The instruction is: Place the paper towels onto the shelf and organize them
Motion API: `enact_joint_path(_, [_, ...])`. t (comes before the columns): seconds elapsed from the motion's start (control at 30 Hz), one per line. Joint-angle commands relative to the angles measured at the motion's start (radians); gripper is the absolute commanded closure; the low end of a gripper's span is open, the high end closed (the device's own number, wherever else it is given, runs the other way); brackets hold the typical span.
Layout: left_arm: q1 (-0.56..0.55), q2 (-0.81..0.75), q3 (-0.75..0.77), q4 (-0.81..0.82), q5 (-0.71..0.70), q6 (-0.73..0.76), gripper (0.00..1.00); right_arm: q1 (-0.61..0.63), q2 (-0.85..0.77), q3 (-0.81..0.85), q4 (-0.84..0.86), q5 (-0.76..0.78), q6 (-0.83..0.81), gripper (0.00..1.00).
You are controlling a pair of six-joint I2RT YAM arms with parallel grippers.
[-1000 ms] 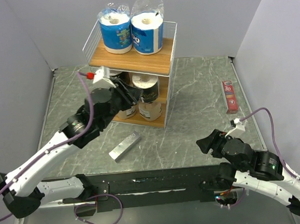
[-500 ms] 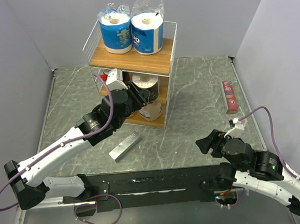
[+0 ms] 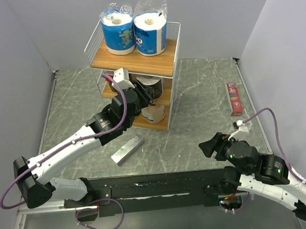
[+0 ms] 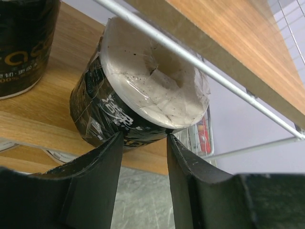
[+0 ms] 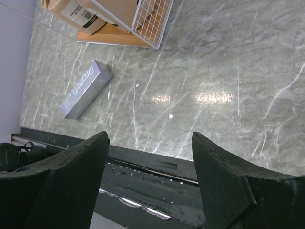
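Note:
The shelf (image 3: 157, 62) stands at the back centre of the table. Two blue paper towels (image 3: 118, 33) (image 3: 151, 34) sit on its top board. On the middle board (image 4: 28, 119) a black-wrapped roll (image 4: 109, 109) leans toward my left gripper (image 4: 144, 137). The jaws are partly open, both tips rest against the roll's lower side, and nothing is between them. A second black roll (image 4: 24, 43) stands to its left. A brown roll (image 3: 154, 113) sits on the bottom board. My left gripper (image 3: 142, 96) reaches in under the top board. My right gripper (image 5: 149, 138) hangs open and empty above the table's front edge.
A flat silver bar (image 3: 127, 150) lies on the table in front of the shelf, also in the right wrist view (image 5: 86, 89). A slim red box (image 3: 235, 98) lies at the far right. The shelf's top board and white rim (image 5: 150, 19) are above my left gripper.
My left arm has swung right and forward, carrying its gripper under the top board up to the black roll. The right arm has barely moved.

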Motion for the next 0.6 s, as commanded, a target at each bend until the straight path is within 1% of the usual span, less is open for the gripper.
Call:
enact_joint_path(0.0, [0.005,0.025,0.038,0.089,-0.047,0.035,0.52,0.006,-0.004,0.038,0.036,0.017,-0.019,0.22])
enact_joint_path(0.33, [0.011,0.053,0.015,0.172,-0.078,0.055,0.54,0.006,-0.009,0.041,0.05,0.021,-0.037,0.22])
enact_joint_path(0.57, [0.013,0.047,-0.004,0.175,-0.086,0.051,0.53,0.006,-0.006,0.043,0.036,0.021,-0.04,0.22])
